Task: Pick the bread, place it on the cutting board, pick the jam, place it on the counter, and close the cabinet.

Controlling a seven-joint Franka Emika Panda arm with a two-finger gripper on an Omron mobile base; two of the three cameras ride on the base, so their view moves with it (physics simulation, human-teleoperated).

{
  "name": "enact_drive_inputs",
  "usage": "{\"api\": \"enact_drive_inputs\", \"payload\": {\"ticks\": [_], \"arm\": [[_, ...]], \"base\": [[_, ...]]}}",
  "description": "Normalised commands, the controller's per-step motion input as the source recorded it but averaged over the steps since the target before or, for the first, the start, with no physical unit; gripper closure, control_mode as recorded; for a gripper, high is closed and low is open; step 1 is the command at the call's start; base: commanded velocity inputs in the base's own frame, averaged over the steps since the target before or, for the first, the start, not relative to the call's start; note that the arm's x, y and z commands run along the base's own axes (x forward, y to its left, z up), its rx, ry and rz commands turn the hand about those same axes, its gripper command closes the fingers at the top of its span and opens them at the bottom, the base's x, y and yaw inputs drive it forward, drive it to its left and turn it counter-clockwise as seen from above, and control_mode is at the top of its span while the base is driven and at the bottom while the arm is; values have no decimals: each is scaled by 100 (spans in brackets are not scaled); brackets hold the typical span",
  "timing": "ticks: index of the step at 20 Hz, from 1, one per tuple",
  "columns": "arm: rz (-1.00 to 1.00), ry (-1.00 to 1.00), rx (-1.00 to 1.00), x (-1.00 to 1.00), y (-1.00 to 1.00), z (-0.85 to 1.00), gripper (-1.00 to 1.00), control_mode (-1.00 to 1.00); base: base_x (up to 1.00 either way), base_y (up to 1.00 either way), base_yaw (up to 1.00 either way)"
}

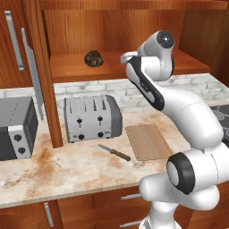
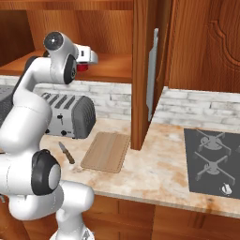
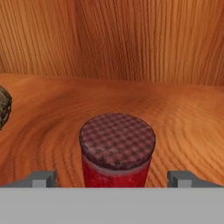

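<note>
Gripper (image 3: pixel 112 178) fingers are spread wide on both sides of the jam (image 3: pixel 117 148), and nothing is pinched. On the left, the bread (image 1: pixel 94 58) is seen on the cabinet shelf (image 1: pixel 134 67); the jam stands upright to its right. Below, the cutting board (image 1: pixel 147 142) is laid bare on the counter (image 1: pixel 67 172).

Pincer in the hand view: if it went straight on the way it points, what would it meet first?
The small red cylindrical jam jar with the checked dark lid: it stands upright on the wooden cabinet shelf, centred ahead of the open pincer. How near is unclear.
</note>
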Motion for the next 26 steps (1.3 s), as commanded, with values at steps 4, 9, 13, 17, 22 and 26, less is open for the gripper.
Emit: {"api": "enact_drive_inputs", "payload": {"ticks": [4, 9, 13, 17, 22, 26], "arm": [[0, 0, 0, 18, 0, 0, -100, -100], [0, 0, 0, 6, 0, -1, -100, -100], [0, 0, 0, 0, 0, -3, -100, -100], [0, 0, 0, 0, 0, -6, -100, -100], [0, 0, 0, 4, 0, -6, 100, -100], [0, 0, 0, 10, 0, -2, 100, -100]], "base": [[0, 0, 0], [0, 0, 0], [0, 0, 0], [0, 0, 0], [0, 0, 0], [0, 0, 0]]}}
